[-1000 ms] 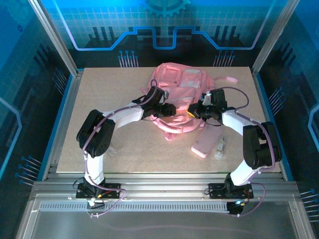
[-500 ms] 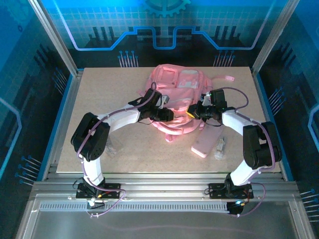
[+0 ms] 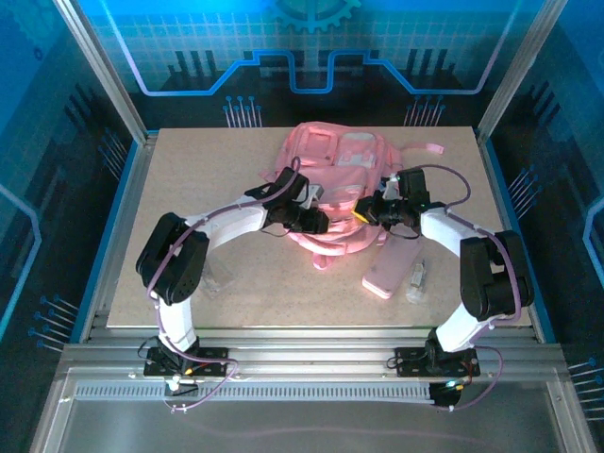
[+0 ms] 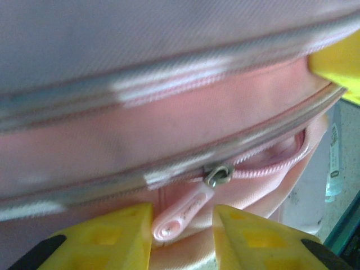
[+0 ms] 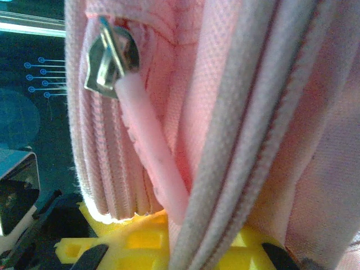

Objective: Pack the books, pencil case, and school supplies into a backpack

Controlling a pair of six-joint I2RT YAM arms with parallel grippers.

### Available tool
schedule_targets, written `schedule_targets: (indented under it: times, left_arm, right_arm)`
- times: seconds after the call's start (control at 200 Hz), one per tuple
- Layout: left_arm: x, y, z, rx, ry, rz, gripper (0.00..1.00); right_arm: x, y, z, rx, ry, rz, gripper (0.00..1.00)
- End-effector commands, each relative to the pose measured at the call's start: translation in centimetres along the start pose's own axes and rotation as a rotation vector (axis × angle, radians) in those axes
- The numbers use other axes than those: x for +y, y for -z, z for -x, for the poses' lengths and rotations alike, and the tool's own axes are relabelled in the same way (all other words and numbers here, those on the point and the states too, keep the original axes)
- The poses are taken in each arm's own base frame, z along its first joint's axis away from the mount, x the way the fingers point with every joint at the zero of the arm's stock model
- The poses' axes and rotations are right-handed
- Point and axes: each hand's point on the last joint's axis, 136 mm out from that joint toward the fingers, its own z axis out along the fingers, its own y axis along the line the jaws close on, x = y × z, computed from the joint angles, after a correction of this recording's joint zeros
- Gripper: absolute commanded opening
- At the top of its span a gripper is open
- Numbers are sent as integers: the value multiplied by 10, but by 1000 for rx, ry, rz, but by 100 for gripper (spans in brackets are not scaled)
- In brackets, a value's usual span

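Right now the big pink backpack [image 3: 340, 151] lies flat on the bench [image 3: 189, 170], in the middle by the far edge. Both arms reach in to its near side, one from the left and one from the right.

The left gripper [image 3: 318, 223] sits at the bag's near edge, a bit left of the middle. In the left wrist camera its two yellow fingers [image 4: 101, 239] stand a little apart. A pink tag [image 4: 180, 216] hangs down in the space between them. The tag hangs from a small metal zip slider [image 4: 218, 174]. The fingers are not squeezing the tag yet, and a thin gap shows beside the right one. The zip looks shut to the left of the slider and open to the right of it.

The right gripper [image 3: 364, 215] sits at the bag's near edge too, a bit right of the middle. It is close to the left one but not touching it. In the right wrist camera its fingers [image 5: 140, 244] are pressed together. A pale tag [image 5: 152, 163] runs down from a silver slider [image 5: 112, 56], and its end stops just above the fingers, which pinch the bag's seamed edge. A grey seam of the bag crosses in front.

The pencil case [image 3: 392, 269] lies flat and slanted on the bench, toward the right side, between the backpack and the near edge. A small clear thing [image 3: 416, 278] lies just beside it, on its right.
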Motion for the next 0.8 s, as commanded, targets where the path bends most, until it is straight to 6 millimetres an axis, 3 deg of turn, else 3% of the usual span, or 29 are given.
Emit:
schedule_targets:
  times: [0.0,0.215,0.295,0.39,0.795]
  left_arm:
    - [-4,-7,-1,39,-26,-8,27]
    - [-5,-9,0,39,-33,-15,11]
    - [0,-9,-2,45,-36,8,0]
    - [10,-2,-4,43,-49,69,0]
    - [132,72,0,-35,85,507,0]
  right_arm:
    - [33,6,8,-22,105,73,0]
    - [33,7,9,-29,103,71,0]
    - [33,7,10,-30,104,72,0]
    - [30,7,13,-32,95,67,0]
    - [23,20,30,-60,103,34,0]
